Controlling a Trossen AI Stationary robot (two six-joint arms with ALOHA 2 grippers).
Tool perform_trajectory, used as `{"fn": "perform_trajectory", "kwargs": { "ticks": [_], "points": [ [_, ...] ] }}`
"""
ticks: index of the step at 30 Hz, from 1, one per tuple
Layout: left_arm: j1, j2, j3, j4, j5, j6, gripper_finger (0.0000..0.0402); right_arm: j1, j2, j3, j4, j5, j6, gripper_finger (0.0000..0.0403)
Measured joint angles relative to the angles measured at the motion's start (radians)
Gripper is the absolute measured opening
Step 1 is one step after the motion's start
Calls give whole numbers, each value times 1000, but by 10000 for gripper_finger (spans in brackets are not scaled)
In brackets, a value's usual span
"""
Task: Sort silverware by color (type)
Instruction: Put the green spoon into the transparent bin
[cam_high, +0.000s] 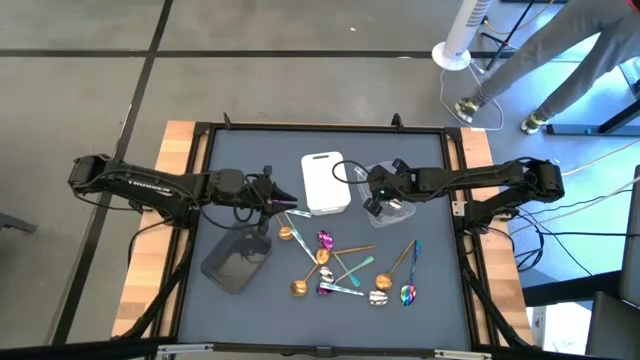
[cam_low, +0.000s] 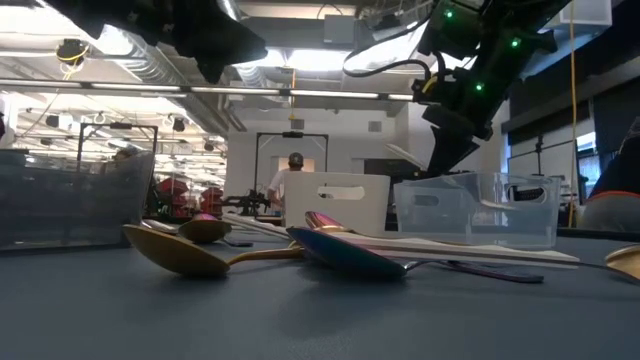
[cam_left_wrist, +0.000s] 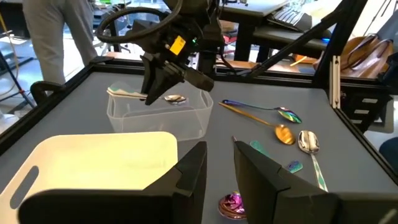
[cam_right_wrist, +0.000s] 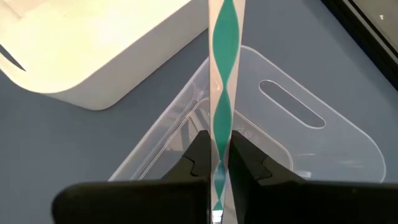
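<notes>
The right hand (cam_high: 378, 207) is hanging over the clear tray (cam_right_wrist: 292, 134), its fingers (cam_right_wrist: 194, 163) pinching shut on a thin white-and-teal utensil handle (cam_right_wrist: 225, 93), which is sticking straight out between them above the tray's open top. Nothing is lying inside that tray. The left hand (cam_left_wrist: 219, 160) is hovering high beside the white tray (cam_high: 324, 182), its fingers slightly parted and gripping nothing. The rest of the silverware (cam_high: 345, 268), gold, silver and purple-teal pieces, is lying scattered on the dark surface (cam_high: 440, 310) in front of the trays, near a dark grey tray (cam_high: 236, 261).
</notes>
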Motion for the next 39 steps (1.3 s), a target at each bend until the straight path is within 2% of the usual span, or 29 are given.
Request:
{"fn": "perform_trajectory", "kwargs": {
  "ticks": [6,16,21,26,31,39],
  "points": [
    [0,0,0,0,0,0,76,0,0,0,1,0,0,27],
    [0,0,0,0,0,0,76,0,0,0,1,0,0,117],
    [0,0,0,41,0,-5,76,2,0,0,1,0,-23,145],
    [8,0,1,145,0,-6,76,3,-22,14,-5,19,-27,149],
    [44,0,1,180,3,-9,76,3,-105,24,-7,17,-39,150],
    [92,6,52,140,106,-11,76,3,-297,25,-60,11,-53,150]
  ]
}}
